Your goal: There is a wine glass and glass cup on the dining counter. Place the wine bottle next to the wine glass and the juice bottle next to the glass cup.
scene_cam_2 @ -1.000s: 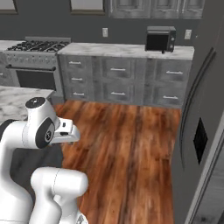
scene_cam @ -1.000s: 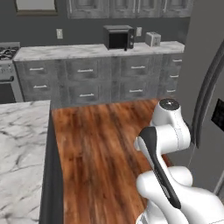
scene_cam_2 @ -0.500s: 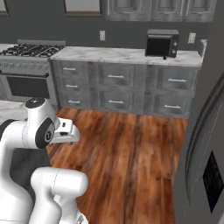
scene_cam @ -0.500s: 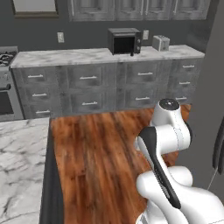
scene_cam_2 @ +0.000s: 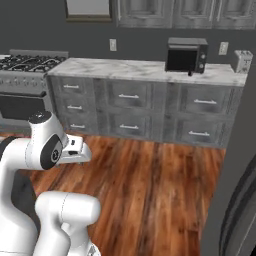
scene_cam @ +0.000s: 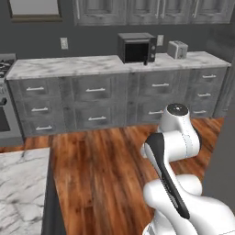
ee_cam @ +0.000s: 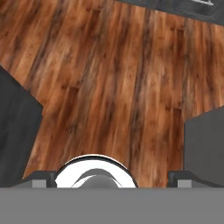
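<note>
While pincer (ee_cam: 112, 177) tips sit spread, veined marble dining counter (scene_cam: 20, 193), plank floor (scene_cam: 105, 170).

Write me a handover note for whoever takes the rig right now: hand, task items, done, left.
Hand: open, holding nothing, pointed down at the wood floor; arm folded over the base.
Things: a corner of the dining counter lies at the lower left of the left base view. Ahead is the back counter with microwave and toaster, stove to its left.
Done: no placement can be confirmed from these views.
Left: treat both as open. Fetch the wine bottle to the wine glass, then the juice bottle to the glass cup.
</note>
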Tool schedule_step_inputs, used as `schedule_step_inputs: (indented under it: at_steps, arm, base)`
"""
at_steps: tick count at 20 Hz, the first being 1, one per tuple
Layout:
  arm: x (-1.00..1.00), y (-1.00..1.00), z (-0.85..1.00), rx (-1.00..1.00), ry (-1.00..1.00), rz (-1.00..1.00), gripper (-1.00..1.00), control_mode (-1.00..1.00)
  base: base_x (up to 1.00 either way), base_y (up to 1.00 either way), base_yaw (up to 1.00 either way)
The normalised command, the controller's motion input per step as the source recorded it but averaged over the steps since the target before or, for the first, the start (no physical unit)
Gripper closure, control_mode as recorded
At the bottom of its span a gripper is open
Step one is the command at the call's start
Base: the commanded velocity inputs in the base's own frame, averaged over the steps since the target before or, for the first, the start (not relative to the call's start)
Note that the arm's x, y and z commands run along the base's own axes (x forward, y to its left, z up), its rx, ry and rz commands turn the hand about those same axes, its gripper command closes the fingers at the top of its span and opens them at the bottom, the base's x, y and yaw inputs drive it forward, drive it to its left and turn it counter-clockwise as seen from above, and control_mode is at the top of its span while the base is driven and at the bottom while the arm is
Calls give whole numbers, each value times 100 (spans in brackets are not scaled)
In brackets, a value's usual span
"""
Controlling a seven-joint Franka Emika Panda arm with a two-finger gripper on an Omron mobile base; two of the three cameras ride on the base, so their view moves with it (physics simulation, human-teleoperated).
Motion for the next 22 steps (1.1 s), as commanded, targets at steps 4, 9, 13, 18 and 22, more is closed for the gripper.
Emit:
schedule_step_inputs:
  at_steps: [4,9,13,18,22]
  arm:
    - [0,0,0,0,0,0,-100,100]
    - [0,0,0,0,0,0,-100,100]
    - [0,0,0,0,0,0,-100,100]
    - [0,0,0,0,0,0,-100,100]
    - [0,0,0,0,0,0,-100,100]
  base:
    - [84,0,0]
    - [84,0,0]
    - [83,0,0]
    - [78,0,0]
    - [72,0,0]
